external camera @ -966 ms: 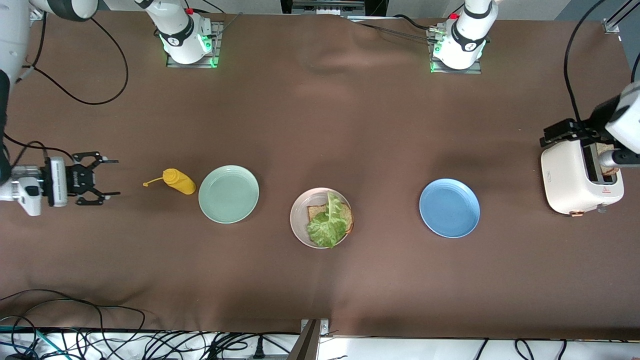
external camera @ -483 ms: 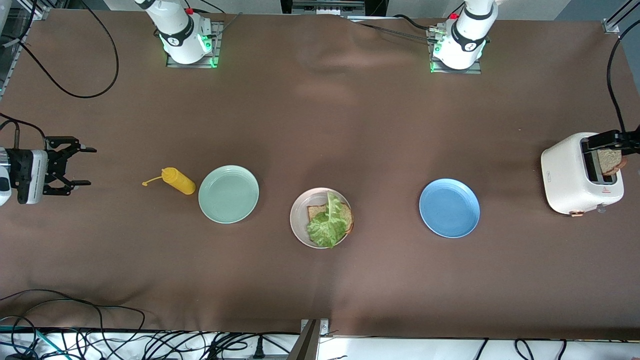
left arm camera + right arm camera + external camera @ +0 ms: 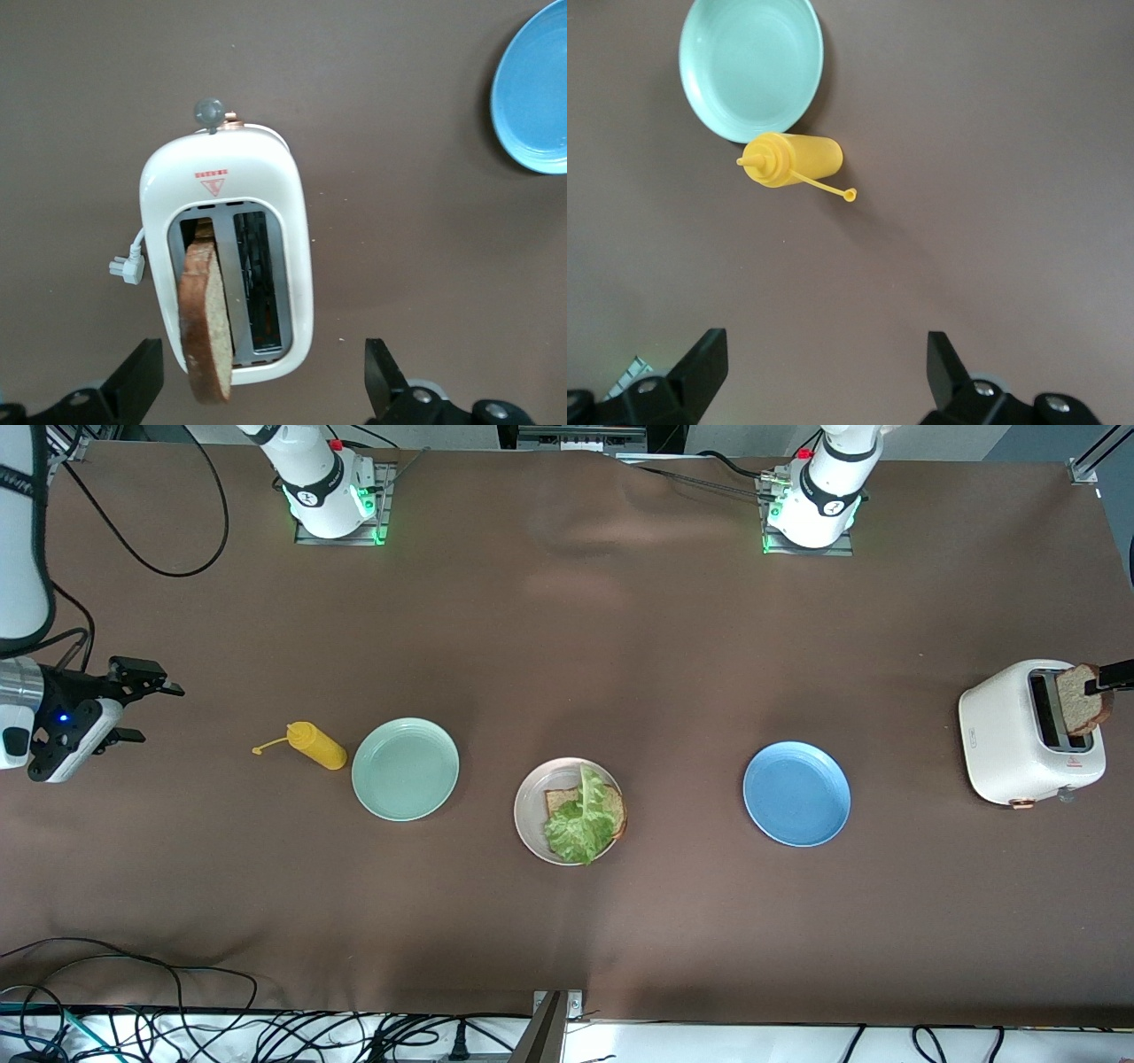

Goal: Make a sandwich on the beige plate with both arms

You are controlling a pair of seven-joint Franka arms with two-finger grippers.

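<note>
**Top slice up out of toaster, both grippers open**

Brown cloth table (image 3: 567, 646), cables along the camera edge. Beige plate (image 3: 530, 815) mid-table between the two grippers and well apart from both sets of fingers, holding the bottom slice (image 3: 556, 799) with lettuce (image 3: 580, 824) on it. Left gripper (image 3: 261, 376) is over the toaster (image 3: 1005, 731), fingers spread. The top slice (image 3: 1081, 698) is tilted, just beside one finger, and no further out of the slot than a second ago. Contact: can't tell. Right gripper (image 3: 146, 710) fingers open, now pulled back from the yellow bottle (image 3: 317, 746).
</note>
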